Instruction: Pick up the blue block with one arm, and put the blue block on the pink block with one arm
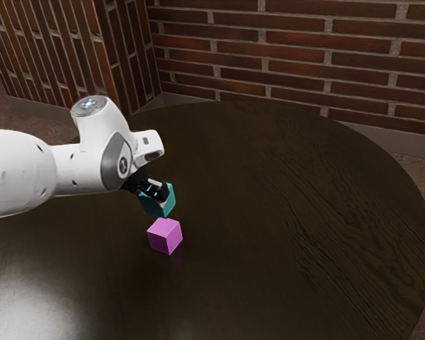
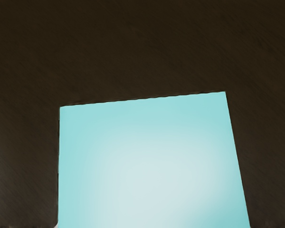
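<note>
blue block (image 1: 164, 203): up in the air, just above the pink block (image 1: 163, 236), not touching it
gripper (image 1: 153, 191): closed on the blue block
pink block: sits on the dark table (image 1: 290, 212)

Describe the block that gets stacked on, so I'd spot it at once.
On the round dark table before the brick wall, look just under the tip of the white arm. The pink block sits on the wood; its only neighbour, the blue block, is held aloft in the jaws.
</note>
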`<action>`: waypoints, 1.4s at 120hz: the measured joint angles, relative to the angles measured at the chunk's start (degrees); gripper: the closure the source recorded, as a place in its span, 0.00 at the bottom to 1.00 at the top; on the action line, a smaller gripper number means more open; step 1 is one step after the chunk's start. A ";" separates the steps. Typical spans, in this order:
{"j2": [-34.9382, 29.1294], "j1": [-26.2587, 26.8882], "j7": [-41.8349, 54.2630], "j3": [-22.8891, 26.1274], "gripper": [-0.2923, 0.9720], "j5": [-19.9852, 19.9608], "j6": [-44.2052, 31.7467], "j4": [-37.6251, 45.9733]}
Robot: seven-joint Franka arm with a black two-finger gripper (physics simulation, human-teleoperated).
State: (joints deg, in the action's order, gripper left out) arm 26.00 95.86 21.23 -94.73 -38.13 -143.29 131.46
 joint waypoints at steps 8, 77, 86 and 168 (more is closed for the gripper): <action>0.02 1.43 -0.16 -0.46 0.56 -0.18 -0.36 1.04; -1.08 2.86 1.98 -0.60 0.56 -0.06 -1.21 4.74; -1.37 2.63 2.73 -0.50 0.56 0.06 -1.32 4.24; -1.48 -5.74 8.52 7.75 0.57 -0.03 -2.13 0.57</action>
State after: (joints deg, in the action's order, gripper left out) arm 24.52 90.12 29.75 -86.98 -38.16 -145.42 132.03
